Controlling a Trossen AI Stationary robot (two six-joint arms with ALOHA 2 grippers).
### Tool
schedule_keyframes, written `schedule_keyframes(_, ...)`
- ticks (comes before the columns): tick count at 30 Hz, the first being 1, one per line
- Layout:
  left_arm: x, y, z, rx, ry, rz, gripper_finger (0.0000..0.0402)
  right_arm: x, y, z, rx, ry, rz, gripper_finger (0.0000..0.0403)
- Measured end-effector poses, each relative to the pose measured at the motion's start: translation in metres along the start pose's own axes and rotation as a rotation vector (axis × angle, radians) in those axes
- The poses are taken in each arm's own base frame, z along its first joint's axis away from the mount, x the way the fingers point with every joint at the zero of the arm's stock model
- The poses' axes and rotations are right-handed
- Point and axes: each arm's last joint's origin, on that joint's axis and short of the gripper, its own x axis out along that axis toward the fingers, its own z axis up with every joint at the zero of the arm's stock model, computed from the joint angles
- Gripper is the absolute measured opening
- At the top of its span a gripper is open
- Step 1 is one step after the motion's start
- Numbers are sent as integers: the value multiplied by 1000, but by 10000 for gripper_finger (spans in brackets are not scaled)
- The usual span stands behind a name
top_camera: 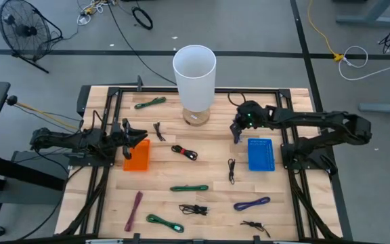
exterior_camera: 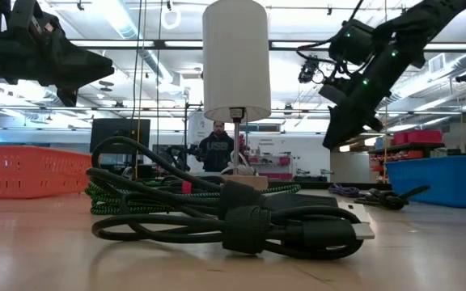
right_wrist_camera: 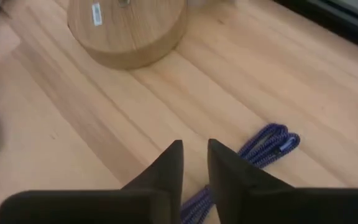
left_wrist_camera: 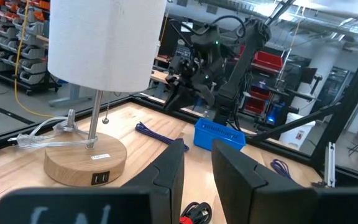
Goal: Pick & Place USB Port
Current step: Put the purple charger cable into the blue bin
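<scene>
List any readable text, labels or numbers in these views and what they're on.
None can be read.
Lamp base: a small white label above its USB ports, print too small to read.
Lamp base in the right wrist view: a white sticker, blurred.
Storage bins on the shelving behind the table: no legible markings.
Blue bin and orange bin: no text visible.

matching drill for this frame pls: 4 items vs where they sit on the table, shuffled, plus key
Items:
1. orange bin
2. blue bin
3. lamp
4. maroon cable

Places:
A. far edge of table, centre
B. by the left hand
C. near edge, left side
D. below the right hand

Pairs: 1-B, 2-D, 3-A, 4-C
</scene>
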Motion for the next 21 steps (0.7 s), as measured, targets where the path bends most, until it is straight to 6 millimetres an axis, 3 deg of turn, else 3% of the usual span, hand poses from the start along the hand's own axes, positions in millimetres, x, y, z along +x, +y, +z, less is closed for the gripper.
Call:
schedule_keyframes(13,0,0,0,0,-1,-1,85,34,-3,-19,57,142,-99,236)
schedule_keyframes(21,0,0,0,0,0,0,85,47,-3,-24,88,168,-125,266)
